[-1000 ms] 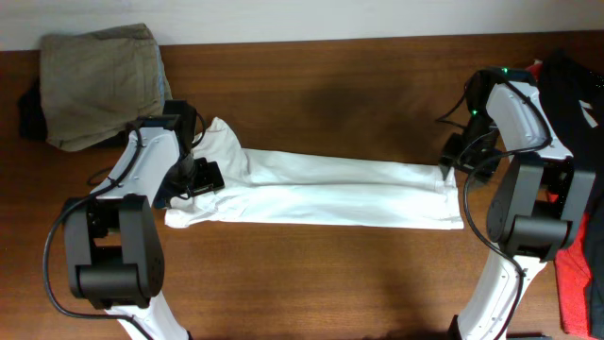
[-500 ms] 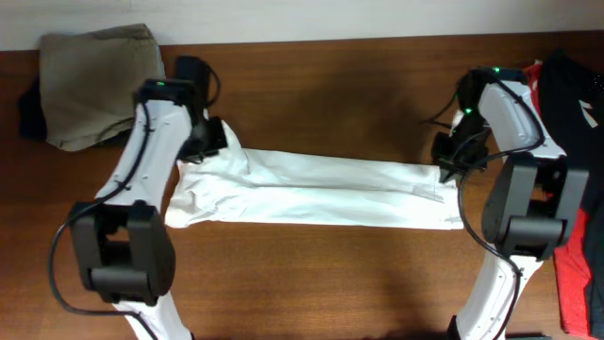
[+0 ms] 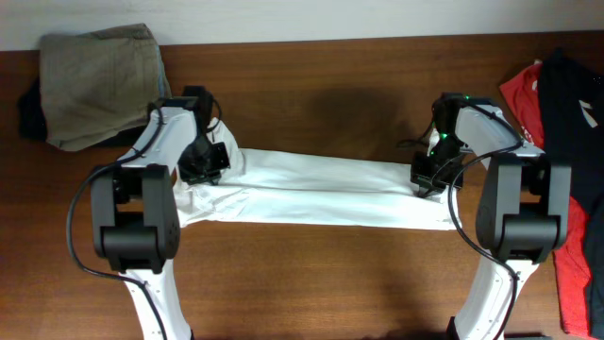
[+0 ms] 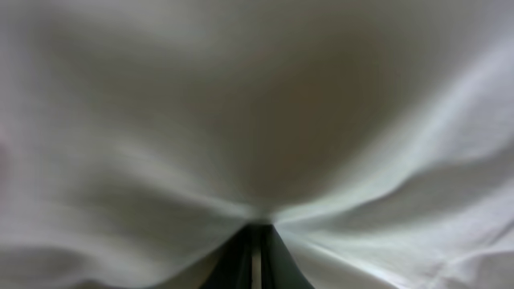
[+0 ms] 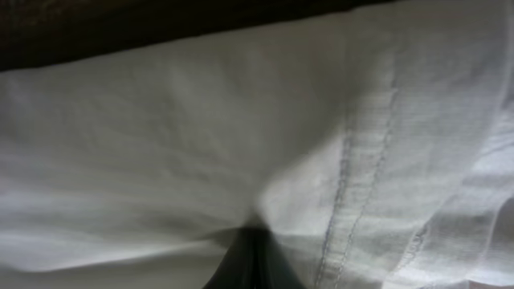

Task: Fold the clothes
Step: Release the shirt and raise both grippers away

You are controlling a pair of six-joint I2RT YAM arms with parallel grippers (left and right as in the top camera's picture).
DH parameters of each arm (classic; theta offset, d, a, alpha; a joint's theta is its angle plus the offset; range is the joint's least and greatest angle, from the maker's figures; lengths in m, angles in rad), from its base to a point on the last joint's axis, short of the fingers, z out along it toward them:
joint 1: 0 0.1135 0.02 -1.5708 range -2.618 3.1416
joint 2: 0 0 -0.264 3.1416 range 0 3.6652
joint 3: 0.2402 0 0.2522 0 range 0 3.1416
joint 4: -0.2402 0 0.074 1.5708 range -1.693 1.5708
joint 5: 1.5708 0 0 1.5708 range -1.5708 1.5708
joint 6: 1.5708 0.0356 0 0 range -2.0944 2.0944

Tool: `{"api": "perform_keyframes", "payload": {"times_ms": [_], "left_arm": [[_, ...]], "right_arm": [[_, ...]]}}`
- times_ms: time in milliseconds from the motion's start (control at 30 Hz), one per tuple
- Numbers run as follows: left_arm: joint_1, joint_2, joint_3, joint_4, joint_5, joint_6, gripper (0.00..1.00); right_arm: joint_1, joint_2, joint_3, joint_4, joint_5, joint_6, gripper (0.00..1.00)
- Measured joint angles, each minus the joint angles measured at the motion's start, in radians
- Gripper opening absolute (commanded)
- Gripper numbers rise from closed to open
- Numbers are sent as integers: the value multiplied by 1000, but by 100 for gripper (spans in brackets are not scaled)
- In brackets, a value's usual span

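Observation:
The clothes, a white T-shirt (image 3: 321, 189), lie folded into a long band across the middle of the brown table (image 3: 330, 274). My left gripper (image 3: 206, 165) is down on the band's left end, by the sleeve. In the left wrist view white fabric (image 4: 257, 104) fills the frame and bunches into the gripper (image 4: 257, 241), whose jaws are pinched together on it. My right gripper (image 3: 424, 178) sits on the band's right end. There the hemmed cloth (image 5: 161, 144) gathers into the gripper (image 5: 253, 249), also shut on it.
A khaki-grey folded garment (image 3: 99, 83) lies at the back left corner over something dark (image 3: 28, 109). Red and black garments (image 3: 566, 142) are piled along the right edge, close behind the right arm.
Both grippers have closed on the shirt's ends. The left one ended slightly further back and to the right; the right one moved left, and the right end now sits further left.

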Motion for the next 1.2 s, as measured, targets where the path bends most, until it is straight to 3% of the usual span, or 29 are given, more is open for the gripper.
{"api": "perform_keyframes", "payload": {"times_ms": [300,433,500,533,567,600,633,700,733,833,933,1067,1200], "left_arm": [[201,5,6,-20,-165,-72,11],[297,18,12,-26,-232,-80,2],[315,22,52,-76,-240,-80,2],[315,23,88,-105,-242,-80,5],[312,22,122,-126,-243,-80,19],[306,22,188,-158,-243,-80,47],[298,15,227,-170,-241,-82,69],[282,-15,260,-185,-236,-83,94],[274,-31,266,-189,-233,-83,99],[255,-45,267,-182,-200,-84,99],[251,-45,236,-157,-179,-87,99],[250,-45,227,-155,-171,-87,99],[250,-45,227,-155,-171,-87,99]], "right_arm": [[0,-21,-14,104,5,6,5],[-3,-13,26,126,26,8,5],[-7,12,140,45,40,10,19],[-9,21,208,-18,47,10,46],[-11,26,295,-74,55,11,80],[-15,29,426,-153,63,12,97],[-20,27,498,-183,69,12,99],[-49,20,665,-316,109,9,99],[-73,13,705,-344,122,10,99],[-204,4,681,-375,130,8,99],[-304,6,505,-291,43,-82,99],[-338,14,251,-86,-170,-233,99],[-341,18,132,7,-272,-314,99]]}}
